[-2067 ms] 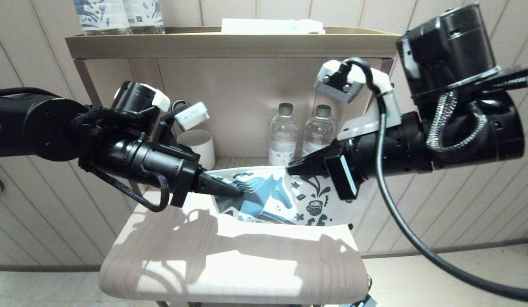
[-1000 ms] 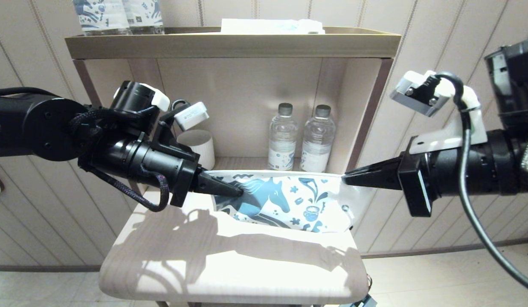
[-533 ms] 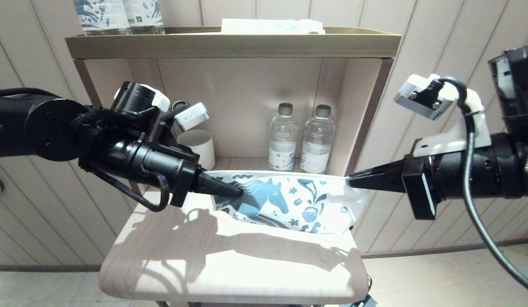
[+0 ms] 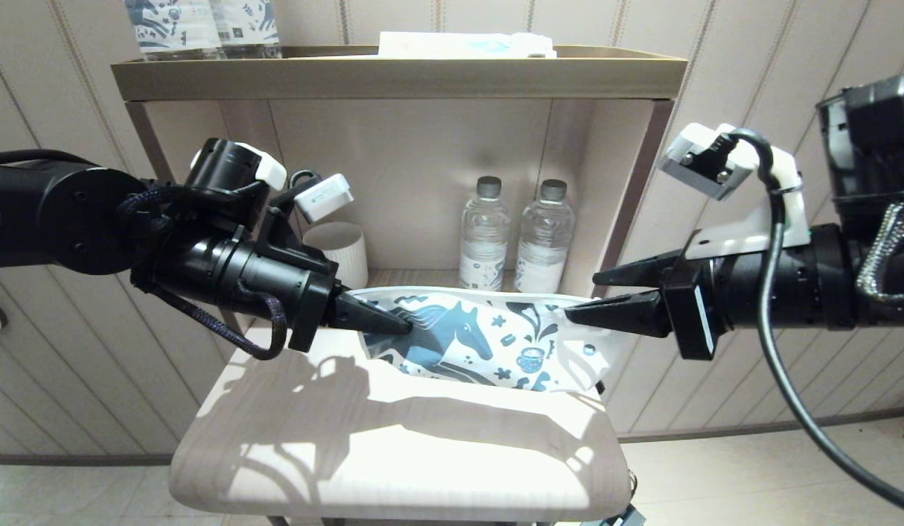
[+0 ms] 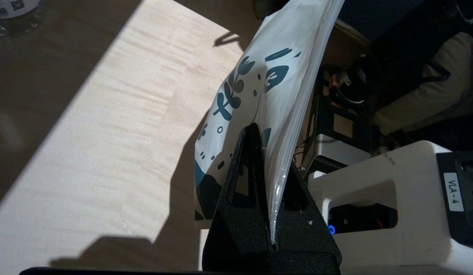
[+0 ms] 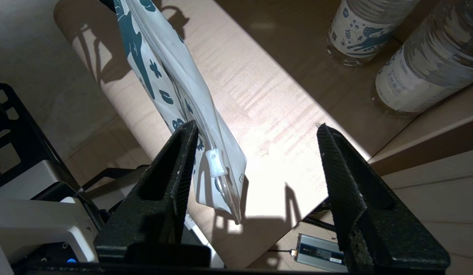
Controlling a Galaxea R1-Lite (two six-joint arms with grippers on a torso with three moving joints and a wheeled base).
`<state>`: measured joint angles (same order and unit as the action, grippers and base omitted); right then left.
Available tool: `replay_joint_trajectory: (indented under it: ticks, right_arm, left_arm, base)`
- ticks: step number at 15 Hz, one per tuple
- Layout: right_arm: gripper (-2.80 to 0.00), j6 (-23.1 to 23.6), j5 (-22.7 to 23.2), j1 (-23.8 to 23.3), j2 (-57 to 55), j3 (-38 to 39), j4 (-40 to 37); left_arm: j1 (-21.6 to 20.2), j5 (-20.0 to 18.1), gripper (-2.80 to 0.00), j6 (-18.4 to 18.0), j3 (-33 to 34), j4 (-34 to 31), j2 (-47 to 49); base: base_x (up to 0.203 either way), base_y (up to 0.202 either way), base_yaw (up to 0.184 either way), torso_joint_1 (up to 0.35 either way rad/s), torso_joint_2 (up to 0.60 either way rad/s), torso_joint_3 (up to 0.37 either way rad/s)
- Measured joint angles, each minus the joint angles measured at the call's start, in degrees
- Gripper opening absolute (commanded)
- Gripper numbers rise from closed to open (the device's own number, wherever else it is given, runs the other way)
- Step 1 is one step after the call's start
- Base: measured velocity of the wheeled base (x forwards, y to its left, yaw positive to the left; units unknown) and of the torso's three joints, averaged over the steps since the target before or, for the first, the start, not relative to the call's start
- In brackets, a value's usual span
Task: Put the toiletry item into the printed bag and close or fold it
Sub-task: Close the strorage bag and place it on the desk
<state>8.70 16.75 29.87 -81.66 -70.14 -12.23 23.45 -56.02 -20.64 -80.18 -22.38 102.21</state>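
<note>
The printed bag [image 4: 496, 340] hangs edge-up over the wooden table [image 4: 393, 453], its horse print facing me. My left gripper [image 4: 397, 323] is shut on the bag's left end, and the left wrist view shows the clear strip [image 5: 294, 114] pinched in the left gripper [image 5: 268, 152]. My right gripper [image 4: 582, 298] stands open at the bag's right end. In the right wrist view the bag [image 6: 164, 76] and its white slider [image 6: 215, 162] hang unclamped between the spread fingers of the right gripper [image 6: 255, 130], close to one finger [image 6: 181, 152]. The comb shows in no view.
Two water bottles [image 4: 485, 234] [image 4: 543, 234] and a white cup [image 4: 342, 252] stand at the back of the shelf recess. The shelf's side panel [image 4: 627, 197] rises just behind my right gripper. Printed bottles [image 4: 204, 25] and a flat white packet [image 4: 466, 44] sit on the top shelf.
My right gripper slid shut along the bag's top edge from the middle to the right end, then opened and let go. The bag's right end has sagged slightly. The left gripper held still.
</note>
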Motion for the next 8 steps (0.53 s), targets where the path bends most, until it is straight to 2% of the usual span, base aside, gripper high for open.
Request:
replay_joint_trajectory:
  ticks: [8]
  right_arm:
    - [0.0,-0.6,-0.1,0.0,4.9,1.8,-0.3]
  left_arm:
    - [-1.4,0.1,-2.8,0.0,-1.7,0.2,2.5]
  base:
    - [0.0,0.0,0.0,0.0,0.0,0.0]
